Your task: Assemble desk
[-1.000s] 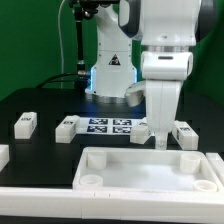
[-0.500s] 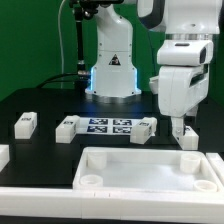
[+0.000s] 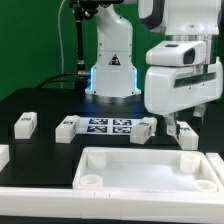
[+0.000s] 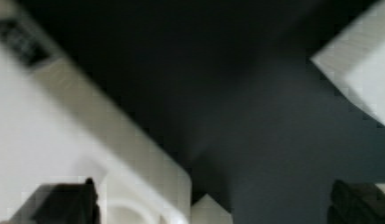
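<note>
The gripper hangs pointing down, jaws spread wide on nothing, close over a tagged leg at the exterior view's right. Just behind the long white rail nearest me the rimmed desk panel lies on the black tabletop; behind it more tagged legs flank the marker board, and the arm's base beyond bears a warning triangle.

Blurred throughout; the pincer stands wide, its two dark fingers well apart; past them lies the black table; a broad white surface, tagged at one corner, flanks one side; a smaller white piece flanks the other.
</note>
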Tool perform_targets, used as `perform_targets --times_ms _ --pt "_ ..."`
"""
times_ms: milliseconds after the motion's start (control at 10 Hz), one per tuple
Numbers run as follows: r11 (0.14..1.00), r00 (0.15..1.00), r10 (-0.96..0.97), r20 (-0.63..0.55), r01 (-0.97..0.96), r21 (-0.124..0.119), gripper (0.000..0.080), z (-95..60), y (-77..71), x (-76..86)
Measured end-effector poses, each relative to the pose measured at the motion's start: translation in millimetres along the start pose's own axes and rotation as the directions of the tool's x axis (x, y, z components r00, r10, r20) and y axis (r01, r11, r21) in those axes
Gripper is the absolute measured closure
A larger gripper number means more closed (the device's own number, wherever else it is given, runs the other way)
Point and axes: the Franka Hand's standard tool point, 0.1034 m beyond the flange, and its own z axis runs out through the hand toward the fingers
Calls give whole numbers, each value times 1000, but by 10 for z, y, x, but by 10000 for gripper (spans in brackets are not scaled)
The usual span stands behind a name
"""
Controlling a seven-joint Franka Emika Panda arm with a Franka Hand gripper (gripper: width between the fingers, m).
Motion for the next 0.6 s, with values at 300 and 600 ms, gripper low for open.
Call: perform_targets --times_ms 300,600 --pt "955 955 296 7 -297 29 151 67 -136 12" --pt "902 903 429 11 -429 41 151 74 -170 31"
